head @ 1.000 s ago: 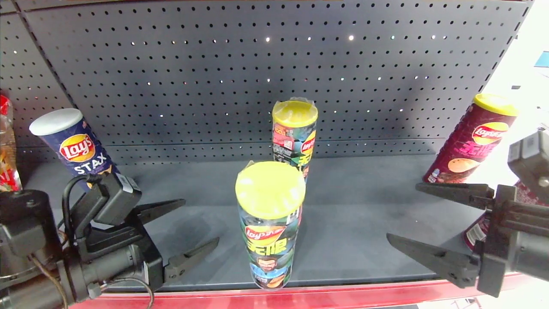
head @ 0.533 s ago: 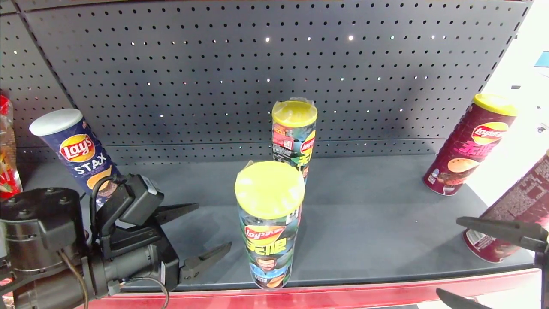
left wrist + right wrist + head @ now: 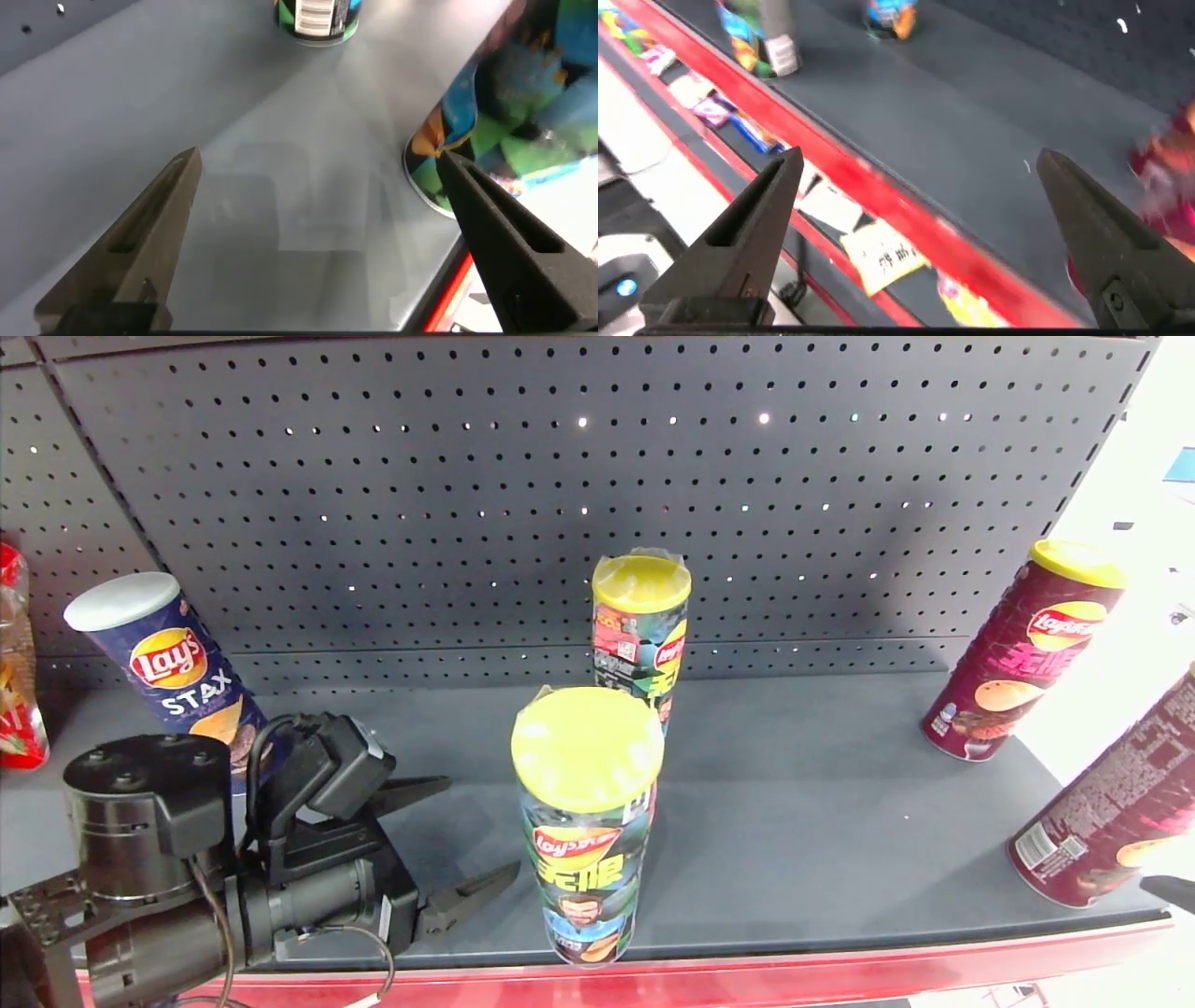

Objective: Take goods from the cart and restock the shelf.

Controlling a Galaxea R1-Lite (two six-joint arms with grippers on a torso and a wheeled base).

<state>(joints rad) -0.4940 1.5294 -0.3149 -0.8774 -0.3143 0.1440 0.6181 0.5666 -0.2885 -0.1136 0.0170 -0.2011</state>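
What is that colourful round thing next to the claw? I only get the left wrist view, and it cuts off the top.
Observer: A tall chip can with a yellow lid, standing upright near the front of the shelf.
Operator: Is it alone up there?
Observer: No, a blue can with a white lid stands at the far left.
Operator: And the other claw?
Observer: The right gripper hangs open and empty, out in front of the shelf's red edge.
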